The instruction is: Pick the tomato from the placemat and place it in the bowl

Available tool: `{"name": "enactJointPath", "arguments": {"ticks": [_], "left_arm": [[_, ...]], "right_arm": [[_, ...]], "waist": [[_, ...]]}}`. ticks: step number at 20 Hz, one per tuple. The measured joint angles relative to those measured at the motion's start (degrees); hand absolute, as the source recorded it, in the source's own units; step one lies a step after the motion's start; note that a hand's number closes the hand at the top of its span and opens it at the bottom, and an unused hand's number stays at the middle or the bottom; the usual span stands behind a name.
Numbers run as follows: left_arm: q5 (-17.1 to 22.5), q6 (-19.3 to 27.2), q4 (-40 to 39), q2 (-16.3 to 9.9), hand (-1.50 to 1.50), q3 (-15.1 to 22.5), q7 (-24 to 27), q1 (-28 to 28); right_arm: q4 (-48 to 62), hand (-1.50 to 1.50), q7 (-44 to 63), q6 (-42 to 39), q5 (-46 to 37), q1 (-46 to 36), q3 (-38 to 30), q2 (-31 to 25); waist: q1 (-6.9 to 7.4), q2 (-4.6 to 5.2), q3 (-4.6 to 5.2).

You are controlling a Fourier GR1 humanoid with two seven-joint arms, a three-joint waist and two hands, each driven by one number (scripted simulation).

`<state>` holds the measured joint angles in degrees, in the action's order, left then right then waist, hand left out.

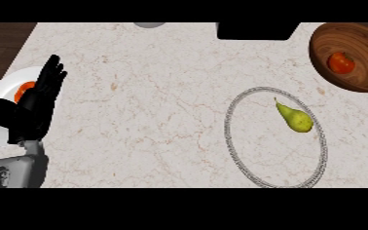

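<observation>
Now the tomato [340, 63] lies in the bowl [325, 67].
Far across from it, the left hand [41, 93] rests with fingers straight and together; no writing shows.

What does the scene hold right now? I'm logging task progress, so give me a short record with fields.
tomato: inside the wooden bowl, far right
placemat: round, grey-rimmed, right of centre
pear: lying on the placemat
left hand: open, fingers up, resting at the left edge
plate: white, behind the left hand, holding something orange
right hand: not in view
task state: tomato already in the bowl
</observation>
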<state>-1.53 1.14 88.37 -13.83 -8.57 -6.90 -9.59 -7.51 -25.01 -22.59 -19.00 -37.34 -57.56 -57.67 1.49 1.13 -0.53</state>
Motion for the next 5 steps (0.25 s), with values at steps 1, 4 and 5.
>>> {"name": "enactJointPath", "arguments": {"ticks": [1,4,5], "left_arm": [[-0.21,0.15,0.14,0.26,0.00,0.21,0.27,0.35],[-0.19,0.22,0.86,0.41,0.00,0.25,0.10,0.84],[-0.25,0.17,1.01,0.20,0.00,0.18,-0.09,0.80]], "right_arm": [[0.03,-1.50,-0.60,-1.71,0.51,1.02,-0.37,-0.33],[-0.10,-1.50,-2.23,-5.66,2.02,3.57,-1.56,-1.30],[-0.13,-1.50,-2.32,-6.63,2.57,4.08,-2.01,-1.79]], "waist": [[-0.02,-0.04,0.00],[0.05,-0.11,-0.03],[0.09,-0.11,-0.04]]}}
